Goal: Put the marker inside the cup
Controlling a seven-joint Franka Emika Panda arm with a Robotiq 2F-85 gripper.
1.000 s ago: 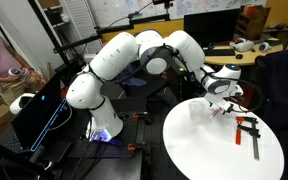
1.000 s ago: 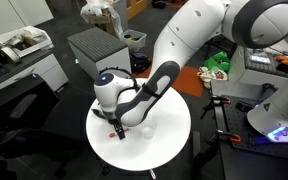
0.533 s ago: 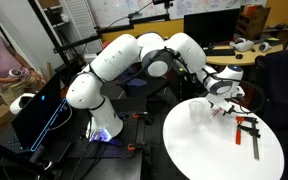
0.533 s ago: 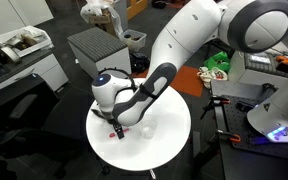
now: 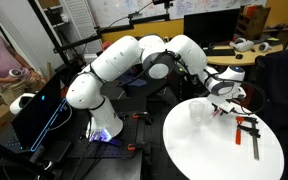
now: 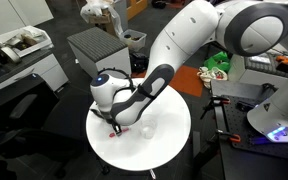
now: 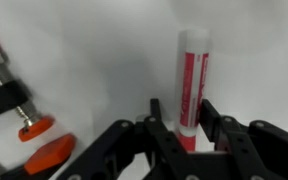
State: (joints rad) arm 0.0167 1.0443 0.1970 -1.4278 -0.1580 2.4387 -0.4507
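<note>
Two black fingers (image 7: 162, 128) of the gripper (image 7: 187, 118) are about half open and closing on the near end of the marker (image 7: 191, 75) from both sides. And there's the marker: red down its length, white at the far tip, blurred, over the white table (image 7: 104, 50). Off to the left, the red-and-black bar clamp (image 7: 24, 130) is cut off by the edge. In both exterior views the clear cup (image 5: 197, 110) (image 6: 144, 128) stands just beside the gripper, faint; the marker is small but visible there.
</note>
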